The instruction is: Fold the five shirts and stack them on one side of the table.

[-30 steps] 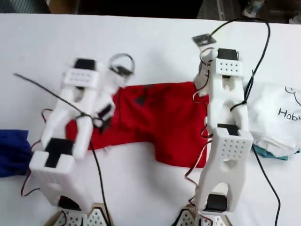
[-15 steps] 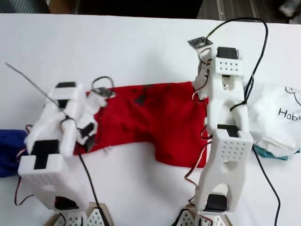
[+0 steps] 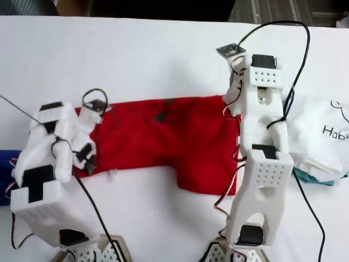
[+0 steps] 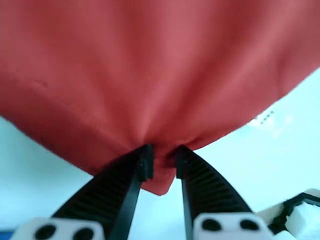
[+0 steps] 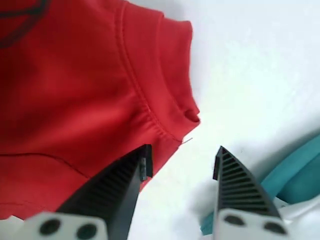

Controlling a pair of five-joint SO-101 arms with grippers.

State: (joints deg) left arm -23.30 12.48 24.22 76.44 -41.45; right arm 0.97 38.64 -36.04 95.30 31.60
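A red shirt lies spread across the middle of the white table. In the high view my left gripper is at the shirt's left end. The left wrist view has that gripper shut on a bunched fold of the red shirt. My right gripper stands open just above the table, at the hemmed right edge of the red shirt, with nothing between its fingers. The right arm stands over the shirt's right end.
A white shirt lies crumpled at the right edge on top of a teal one, whose teal cloth is close to the right gripper. A blue shirt sits at the far left, beside the left arm. Cables trail over the table.
The left arm has swung left and toward the front with the red shirt's left end in its gripper, drawing the shirt slightly left. The right arm has hardly moved.
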